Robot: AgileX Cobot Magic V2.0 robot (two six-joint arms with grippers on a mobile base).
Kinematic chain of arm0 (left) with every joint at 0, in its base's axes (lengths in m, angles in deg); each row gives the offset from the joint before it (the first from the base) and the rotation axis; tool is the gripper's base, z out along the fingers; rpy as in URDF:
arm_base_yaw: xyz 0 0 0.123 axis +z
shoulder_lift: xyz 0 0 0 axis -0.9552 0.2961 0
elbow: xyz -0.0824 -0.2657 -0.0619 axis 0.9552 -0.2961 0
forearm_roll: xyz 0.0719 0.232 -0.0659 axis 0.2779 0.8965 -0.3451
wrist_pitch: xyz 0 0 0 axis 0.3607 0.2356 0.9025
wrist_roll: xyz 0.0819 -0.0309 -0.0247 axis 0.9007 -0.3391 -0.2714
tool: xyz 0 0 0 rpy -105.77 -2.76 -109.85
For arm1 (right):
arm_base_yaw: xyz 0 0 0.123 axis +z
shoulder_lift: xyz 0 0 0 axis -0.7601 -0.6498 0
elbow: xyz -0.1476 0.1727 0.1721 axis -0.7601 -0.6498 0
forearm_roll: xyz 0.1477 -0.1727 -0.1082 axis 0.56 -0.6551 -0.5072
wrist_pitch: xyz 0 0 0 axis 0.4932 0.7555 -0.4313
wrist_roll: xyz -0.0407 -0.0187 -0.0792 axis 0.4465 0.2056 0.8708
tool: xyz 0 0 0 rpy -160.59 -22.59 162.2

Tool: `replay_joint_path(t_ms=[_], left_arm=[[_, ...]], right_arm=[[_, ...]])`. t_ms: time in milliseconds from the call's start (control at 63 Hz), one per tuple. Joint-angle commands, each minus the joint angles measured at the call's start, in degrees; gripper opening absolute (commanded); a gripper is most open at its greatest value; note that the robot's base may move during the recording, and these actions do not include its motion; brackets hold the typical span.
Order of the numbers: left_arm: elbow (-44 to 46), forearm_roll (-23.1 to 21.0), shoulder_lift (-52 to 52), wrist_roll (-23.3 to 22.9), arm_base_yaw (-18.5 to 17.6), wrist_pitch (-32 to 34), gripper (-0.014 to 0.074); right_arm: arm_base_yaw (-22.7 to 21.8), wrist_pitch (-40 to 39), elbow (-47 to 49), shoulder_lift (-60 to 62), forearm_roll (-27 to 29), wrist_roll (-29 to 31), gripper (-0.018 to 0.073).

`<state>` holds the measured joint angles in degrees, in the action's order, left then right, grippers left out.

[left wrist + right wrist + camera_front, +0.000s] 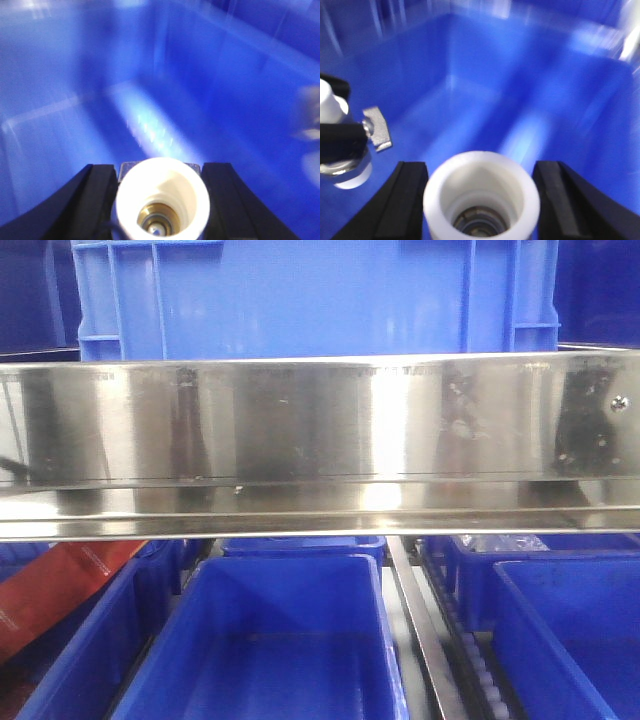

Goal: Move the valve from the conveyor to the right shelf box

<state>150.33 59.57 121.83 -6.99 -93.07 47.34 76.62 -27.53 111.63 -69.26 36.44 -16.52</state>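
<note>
- Right wrist-mounted view: the right gripper is drawn in narrow on a small silver metal valve. Mostly its round white plastic cap and brass-coloured bore show. The black fingers press in on either side of the cap.
- Left wrist-mounted view: the left gripper clamps a second valve the same way, white cap towards the camera and a black finger tight against each side.
- From the right wrist camera this second valve shows at the left edge: silver body, square side stub, white at both ends, held in the left gripper's dark fingers.
- Around both hands is the inside of a deep blue plastic box, its walls and floor blurred. Both valves appear to hang above the floor rather than rest on it, and the two grippers sit close beside each other in the same box.
- The front view shows the brushed steel side of the conveyor with a large blue box on top, and blue bins and something red below it, with no arm in view. Which bin the hands are in cannot be told.
- The conveyor is in sight, but whether the carry is still to come or already done cannot be told. What seems left, after any carrying, is to release the valves in the right shelf box.
</note>
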Motion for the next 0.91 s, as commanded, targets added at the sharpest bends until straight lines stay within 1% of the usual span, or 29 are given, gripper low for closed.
replay_joint_path(t_ms=[0, 79, 127, 175, 238, 270, 365, 461, 476, 492, 540, 572, 604, 778, 889], left_arm=[[1.18, 0.7, 0.11, 0.11, -0.39, 2.37, -0.0111], [1.18, 0.97, 1.2, 0.11, -0.53, 2.01, -0.0111], [1.18, 0.97, 1.56, 0.11, -0.53, 1.7, -0.011], [1.18, 0.97, 1.8, 0.11, -0.53, 1.54, -0.0093], [1.18, 0.97, 2.06, 0.11, -0.53, 1.54, -0.0029], [1.18, 0.97, 2.06, 0.11, -0.53, 1.54, 0.0013], [1.18, 0.97, 2.17, 0.11, -0.53, 1.54, 0.0203], [1.18, 0.97, 2.17, 0.11, -0.53, 1.65, 0.0433], [1.18, 0.97, 2.17, 0.11, -0.53, 1.66, 0.0461], [1.18, 0.97, 2.17, 0.11, -0.53, 1.75, 0.0488], [1.18, 0.97, 2.17, 0.11, -0.53, 1.78, 0.0567], [1.18, 0.97, 2.17, 0.11, -0.53, 1.88, 0.0601], [1.18, 1.05, 2.17, 0.11, -0.53, 1.88, 0.0617], [1.18, 1.05, 0.35, 0.11, -0.53, 1.55, 0.0594], [1.18, 1.2, -2.51, 0.11, -0.53, 1.13, 0.0556]], right_arm=[[0.21, -4.14, 1.05, -0.9, -0.29, 0.34, -0.0155], [-0.04, -4.05, 1.05, -2.03, -0.29, 0.34, -0.0146], [-0.44, -4.02, 1.05, -2.51, -0.29, 0.34, -0.0123], [-0.89, -3.92, 1.05, -2.86, -0.29, 0.34, -0.0074], [-1.39, -3.8, 1.05, -3.13, -0.29, 0.34, -0.0004], [-1.53, -3.7, 1.05, -3.13, -0.29, 0.34, 0.0038], [-2.05, -3.7, 1.05, -3.13, -0.29, 0.34, 0.0212], [-2.05, -3.08, 1.05, -3.02, -0.29, 0.34, 0.0393], [-2.05, -2.89, 1.05, -3.02, -0.29, 0.34, 0.0407], [-2.05, -2.78, 1.05, -3.02, -0.29, 0.34, 0.0448], [-2.05, -2.27, 1.05, -2.92, -0.29, 0.34, 0.0533], [-2.05, -2.13, 1.05, -2.82, -0.29, 0.34, 0.0577], [-2.05, -1.85, 1.05, -2.7, -0.29, 0.34, 0.0571], [-2.05, -1.07, 1.05, -0.47, -0.29, 0.34, 0.0568], [-2.05, -0.98, 1.05, 2.33, -0.29, 0.34, 0.0565]])
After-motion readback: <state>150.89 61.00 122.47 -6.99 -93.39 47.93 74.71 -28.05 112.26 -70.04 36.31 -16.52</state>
